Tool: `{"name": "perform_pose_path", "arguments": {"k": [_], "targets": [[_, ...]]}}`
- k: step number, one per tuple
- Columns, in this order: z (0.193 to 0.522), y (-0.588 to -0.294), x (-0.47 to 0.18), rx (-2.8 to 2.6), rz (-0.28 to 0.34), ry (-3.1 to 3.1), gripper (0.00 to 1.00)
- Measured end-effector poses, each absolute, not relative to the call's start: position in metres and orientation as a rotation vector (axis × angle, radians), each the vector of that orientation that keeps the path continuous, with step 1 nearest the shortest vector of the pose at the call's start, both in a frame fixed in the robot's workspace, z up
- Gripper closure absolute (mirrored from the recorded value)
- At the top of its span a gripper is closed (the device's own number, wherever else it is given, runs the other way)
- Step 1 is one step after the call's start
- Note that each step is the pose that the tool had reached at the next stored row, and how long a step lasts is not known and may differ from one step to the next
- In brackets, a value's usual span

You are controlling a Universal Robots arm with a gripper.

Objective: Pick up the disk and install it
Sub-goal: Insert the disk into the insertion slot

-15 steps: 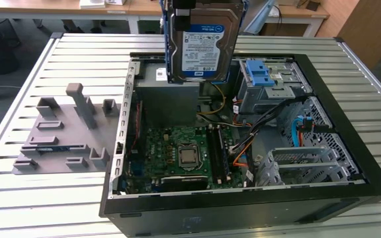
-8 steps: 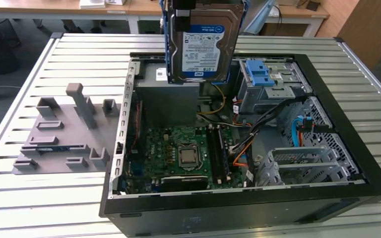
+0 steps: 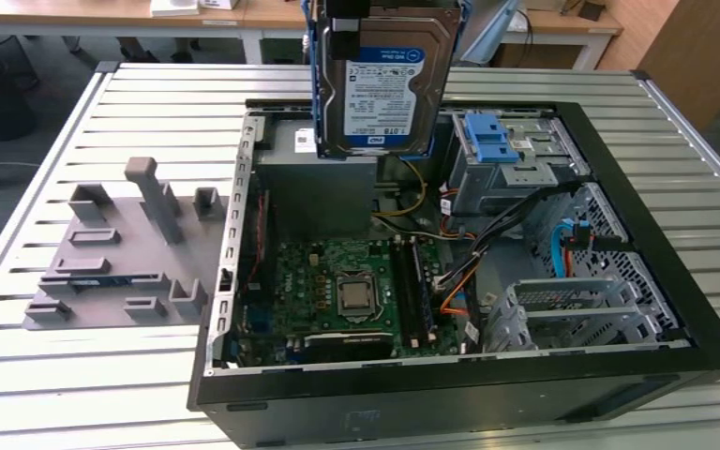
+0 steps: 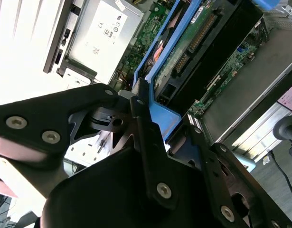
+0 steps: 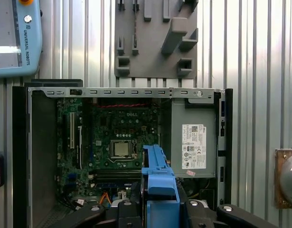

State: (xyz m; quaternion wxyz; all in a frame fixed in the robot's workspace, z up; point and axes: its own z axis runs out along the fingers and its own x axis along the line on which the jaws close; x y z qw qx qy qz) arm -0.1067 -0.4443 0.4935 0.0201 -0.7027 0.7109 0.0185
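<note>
The disk [image 3: 379, 89] hangs upright above the back of the open computer case [image 3: 660, 375], its blue-and-white label facing the exterior camera and a blue bracket round its edges. My gripper [image 3: 345, 11] holds it from above, at the upper edge of the exterior view. In the second wrist view the black fingers [image 4: 141, 123] clamp the blue bracket of the disk [image 4: 160, 71], and the gripper [image 4: 169, 130] is shut on it. The first wrist view looks down past the bracket [image 5: 159, 175] into the case, with the gripper [image 5: 160, 209] around it.
Inside the case lie the motherboard [image 3: 348, 291], the grey power-supply box [image 5: 193, 142] and a silver cage with a blue latch [image 3: 491, 141] at the exterior view's right. A grey fixture [image 3: 123, 253] sits on the slatted table left of the case. A teach pendant [image 5: 15, 38] lies nearby.
</note>
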Motion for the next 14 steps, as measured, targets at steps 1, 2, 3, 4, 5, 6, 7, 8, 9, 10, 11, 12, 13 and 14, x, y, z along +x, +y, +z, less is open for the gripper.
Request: {"name": "perform_pose_path", "arguments": {"k": [1, 2, 3, 4, 5, 6, 7, 8, 9, 10, 11, 12, 13, 14], "targets": [[0.4935, -0.4443, -0.1067, -2.180, 0.058, 2.205, 0.64], [0.4935, -0.4443, -0.1067, -2.180, 0.057, 2.205, 0.64], [0.4935, -0.4443, -0.1067, -2.180, 0.058, 2.205, 0.64], [0.4935, -0.4443, -0.1067, -2.180, 0.058, 2.205, 0.64], [0.4935, -0.4444, -0.1067, -2.180, 0.058, 2.205, 0.64], [0.4935, -0.4444, -0.1067, -2.180, 0.058, 2.205, 0.64], [0.4935, -0.4444, -0.1066, -2.180, 0.058, 2.205, 0.64], [0.4935, -0.4444, -0.1066, -2.180, 0.058, 2.205, 0.64], [0.4935, -0.4444, -0.1067, -2.180, 0.057, 2.205, 0.64], [0.4935, -0.4444, -0.1066, -2.180, 0.057, 2.205, 0.64], [0.4934, -0.4447, -0.1067, -2.180, 0.058, 2.205, 0.64], [0.4933, -0.4454, -0.1066, -2.180, 0.057, 2.205, 0.64], [0.4932, -0.4466, -0.1066, -2.180, 0.057, 2.205, 0.64], [0.4930, -0.4486, -0.1067, -2.180, 0.058, 2.205, 0.64]]}}
